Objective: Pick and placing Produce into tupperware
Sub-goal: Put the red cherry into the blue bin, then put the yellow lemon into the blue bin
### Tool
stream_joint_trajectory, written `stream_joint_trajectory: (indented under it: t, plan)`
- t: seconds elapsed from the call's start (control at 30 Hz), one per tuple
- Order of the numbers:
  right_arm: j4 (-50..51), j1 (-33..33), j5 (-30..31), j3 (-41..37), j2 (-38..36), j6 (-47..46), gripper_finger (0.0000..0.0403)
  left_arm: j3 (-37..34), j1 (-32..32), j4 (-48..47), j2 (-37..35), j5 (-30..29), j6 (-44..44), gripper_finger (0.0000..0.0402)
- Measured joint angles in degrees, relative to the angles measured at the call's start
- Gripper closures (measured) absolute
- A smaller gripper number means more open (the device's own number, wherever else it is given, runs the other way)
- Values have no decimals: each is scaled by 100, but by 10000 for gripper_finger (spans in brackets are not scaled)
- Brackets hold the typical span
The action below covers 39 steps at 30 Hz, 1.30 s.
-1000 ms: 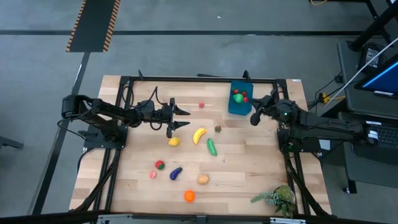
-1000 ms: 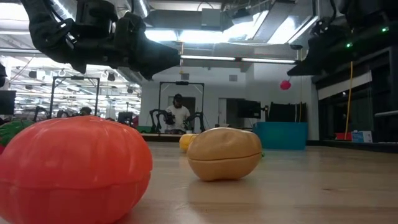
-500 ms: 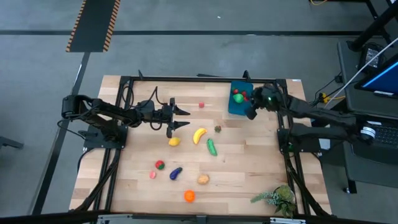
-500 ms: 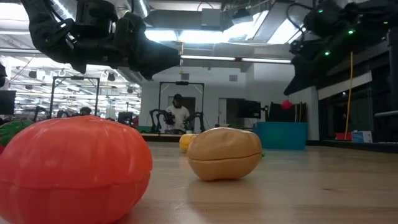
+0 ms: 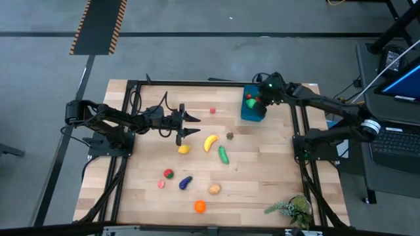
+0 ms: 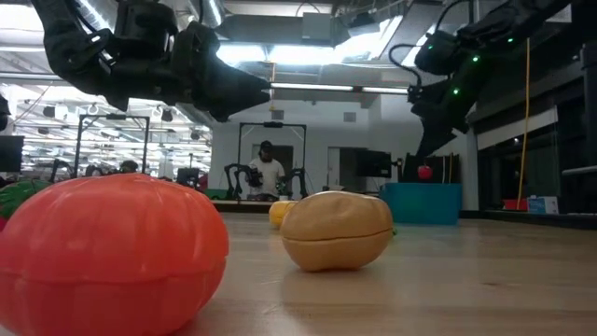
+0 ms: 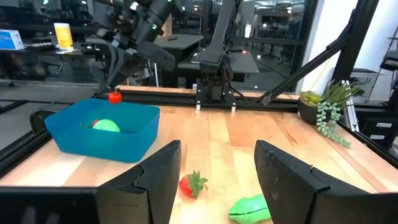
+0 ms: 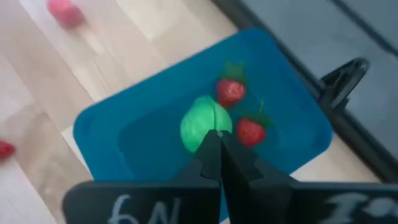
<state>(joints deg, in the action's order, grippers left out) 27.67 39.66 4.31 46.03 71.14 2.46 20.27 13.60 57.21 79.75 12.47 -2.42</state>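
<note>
Right arm has shifted slightly from beside the blue tupperware to over it in the last second, and the right gripper now hangs just above it, fingers pressed together. A small red piece shows at its tip in the left wrist view and low view, so it looks pinched there over the container's far rim, though the right wrist view does not show it. Already in the tub: a green fruit and two strawberries. Left gripper hasn't shifted, hovering mid-table with fingers apart and nothing between them, near the banana and a small yellow fruit. Other produce sits loose on the wood: cucumber, purple eggplant, orange piece, tan piece, a red piece beside the tub. Risk, as I judge it: the held piece sits close to the rim, so a release here could bounce it off the wall onto the table; a low descent could also nudge the light tub. Readable writing: only partial white letters on the right gripper, roughly "N9"; nothing else legible.
</note>
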Motion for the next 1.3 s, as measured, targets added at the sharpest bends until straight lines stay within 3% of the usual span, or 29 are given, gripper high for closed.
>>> stream_joint_trajectory:
  t: [0.2, 0.73, 1.03, 1.3]
  plan:
    - [126, 74, -273, 119, 363, -79, 403, 0, -2, -158, 2, -3, 0, 205]
    - [127, 368, -118, 117, 1011, -71, 400, 0, -2, -157, 2, -1, 0, 205]
    - [-13, 439, -96, 113, 1029, -48, 374, 0, -2, -158, 2, -1, 0, 205]
    - [-73, 392, -137, 106, 833, -131, 379, 0, 0, -156, 2, -1, 2, 205]
